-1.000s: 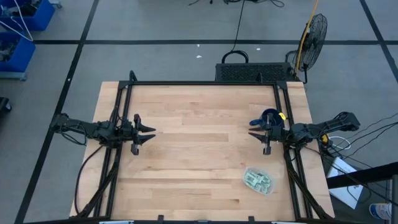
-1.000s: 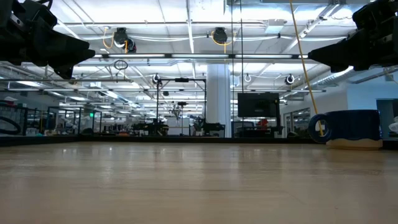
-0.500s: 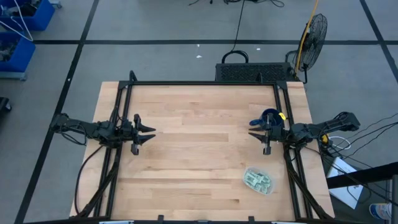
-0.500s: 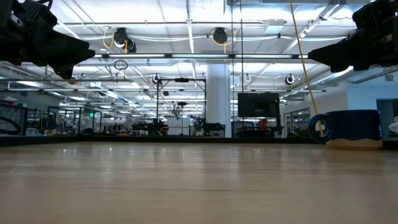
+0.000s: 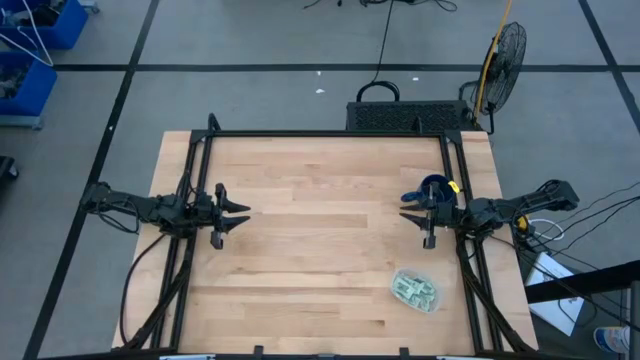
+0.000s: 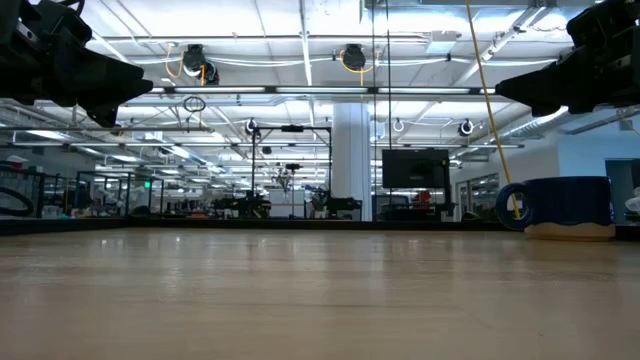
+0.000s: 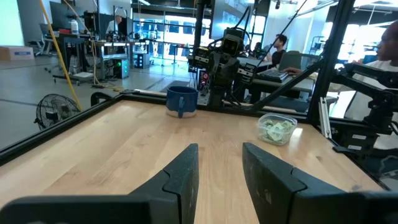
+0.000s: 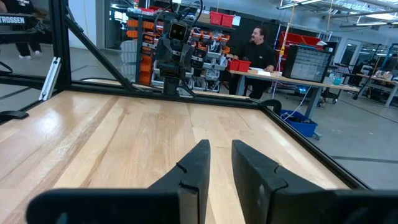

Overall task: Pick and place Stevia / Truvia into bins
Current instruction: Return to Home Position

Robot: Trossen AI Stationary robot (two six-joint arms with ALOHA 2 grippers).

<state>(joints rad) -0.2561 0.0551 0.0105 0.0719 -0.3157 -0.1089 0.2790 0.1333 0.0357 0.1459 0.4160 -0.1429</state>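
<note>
- Sachets (image 5: 413, 290) of pale green and white paper lie heaped in a small clear rounded plastic container (image 5: 398, 280). It sits at the lower right of the overhead frame, on the pale wooden table (image 5: 320, 250). In the left wrist view the sachets (image 7: 273, 127) look jumbled inside the container (image 7: 287, 134).
- Nothing has shifted since half a second ago: arms, container and mug sit as they did.
- Left gripper (image 5: 243, 214) hangs over the table at left-centre, with its fingers parted and nothing between them. The right gripper (image 5: 408, 209), at right-centre, is likewise parted and empty.
- A dark blue handled mug (image 5: 434, 188) stands just beside the right gripper, well apart from the container.
- A black floor fan (image 5: 505, 50) stands off the table at the upper right.
- A person (image 8: 256, 38) sits at a desk at the upper right of the right wrist view.
</note>
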